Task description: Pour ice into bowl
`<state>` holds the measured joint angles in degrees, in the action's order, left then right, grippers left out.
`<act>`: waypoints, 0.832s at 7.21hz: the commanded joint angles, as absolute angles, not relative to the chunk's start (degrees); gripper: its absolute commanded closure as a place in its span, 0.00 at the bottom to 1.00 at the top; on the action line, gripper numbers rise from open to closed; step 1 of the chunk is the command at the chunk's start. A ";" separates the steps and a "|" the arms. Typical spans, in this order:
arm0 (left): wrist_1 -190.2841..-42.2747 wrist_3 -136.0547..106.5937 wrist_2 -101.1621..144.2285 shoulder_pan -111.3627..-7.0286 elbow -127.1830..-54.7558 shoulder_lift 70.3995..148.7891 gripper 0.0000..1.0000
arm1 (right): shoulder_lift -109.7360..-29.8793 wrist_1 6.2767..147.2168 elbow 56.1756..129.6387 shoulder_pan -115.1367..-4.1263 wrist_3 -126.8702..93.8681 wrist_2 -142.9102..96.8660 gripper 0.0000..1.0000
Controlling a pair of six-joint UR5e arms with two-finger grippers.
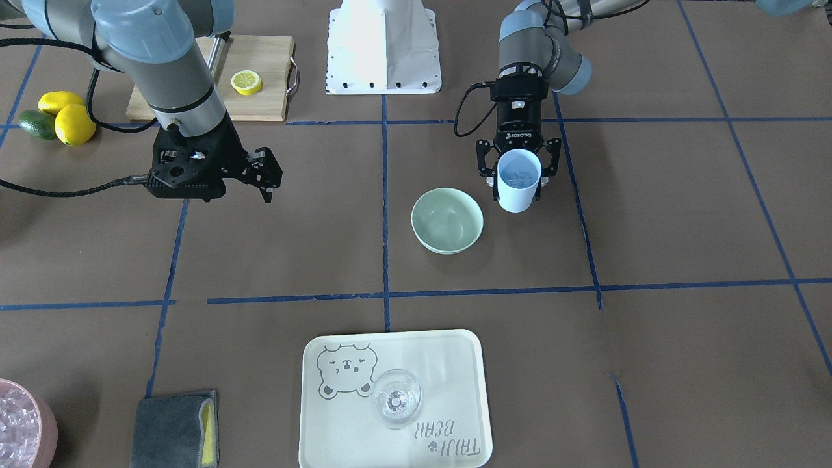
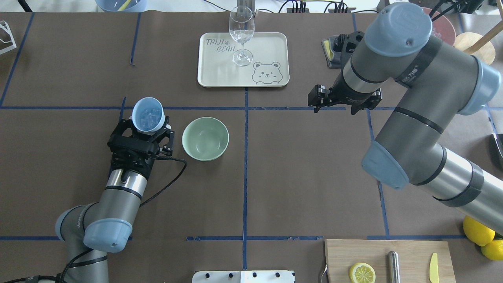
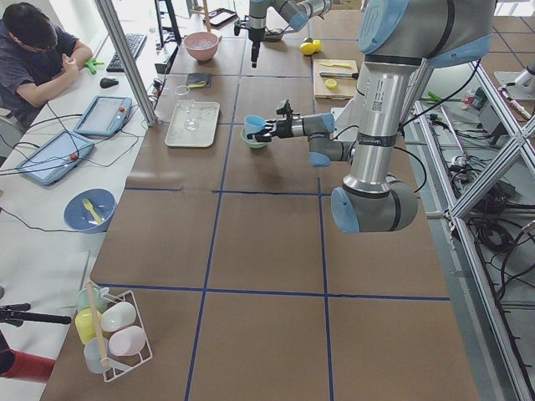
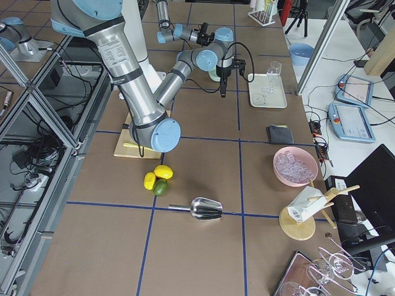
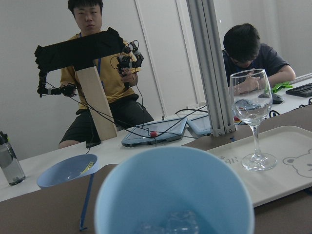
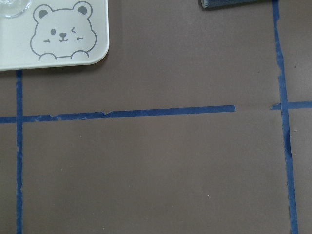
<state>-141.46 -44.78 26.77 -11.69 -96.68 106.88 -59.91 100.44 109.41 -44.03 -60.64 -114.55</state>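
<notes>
My left gripper (image 2: 147,125) is shut on a light blue cup (image 2: 147,114) and holds it upright, just left of the bowl in the overhead view. The ice (image 2: 148,115) lies as clear cubes in the bottom of the cup, and it also shows in the left wrist view (image 5: 170,223). The pale mint-green bowl (image 2: 205,138) stands empty on the table, close beside the cup; it also shows in the front-facing view (image 1: 447,220). My right gripper (image 2: 318,99) hangs over bare table to the right of the bowl, points down, is open and holds nothing.
A cream bear tray (image 2: 271,47) with a wine glass (image 2: 241,35) stands beyond the bowl. A pink tub of ice (image 1: 19,422) and a grey cloth (image 1: 174,429) are at the far right. A cutting board (image 2: 385,255) with a lemon half (image 2: 362,272), and whole lemons (image 2: 478,231), are near the robot.
</notes>
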 commanded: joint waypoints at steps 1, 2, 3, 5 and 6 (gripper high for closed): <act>-139.04 -45.79 23.05 -9.24 -96.51 107.93 1.00 | -60.20 100.37 109.42 -44.03 -60.73 -114.52 0.00; -134.52 -45.70 22.16 -8.79 -96.42 108.80 1.00 | -60.47 100.28 109.42 -44.03 -60.65 -114.52 0.00; -126.99 -45.62 22.24 -8.62 -96.68 110.46 1.00 | -60.82 100.28 109.42 -44.03 -60.64 -114.52 0.00; -115.45 -44.66 22.24 -8.79 -96.85 113.10 1.00 | -61.08 100.28 109.42 -44.12 -60.56 -114.52 0.00; -112.27 -43.43 22.24 -9.14 -96.94 113.64 1.00 | -61.08 100.28 109.34 -44.12 -60.56 -114.52 0.00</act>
<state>-117.60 -44.66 22.26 -8.85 -96.81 112.61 -60.97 100.28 109.41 -44.09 -60.59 -114.52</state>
